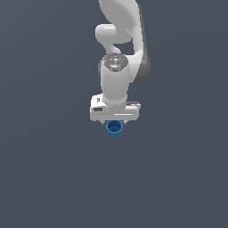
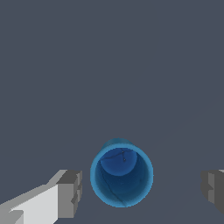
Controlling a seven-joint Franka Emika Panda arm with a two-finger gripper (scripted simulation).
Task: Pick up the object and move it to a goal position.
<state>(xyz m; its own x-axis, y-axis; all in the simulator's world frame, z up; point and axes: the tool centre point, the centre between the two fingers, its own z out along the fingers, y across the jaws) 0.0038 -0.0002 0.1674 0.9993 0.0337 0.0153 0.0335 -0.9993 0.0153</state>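
The object is a small bright blue cup (image 1: 115, 128) with a hollow top, standing upright on the dark grey floor. In the exterior view it shows just below my white gripper (image 1: 114, 121), which hangs straight over it. In the wrist view the cup (image 2: 121, 175) sits between my two grey fingertips (image 2: 70, 192), nearer the one beside the white finger body than the other. There is a gap on each side, so the jaws are open and touch nothing. My fingertips are just visible in the exterior view.
The floor (image 1: 44, 169) is a plain dark grey surface all around. The white arm (image 1: 120, 40) rises toward the top of the exterior view.
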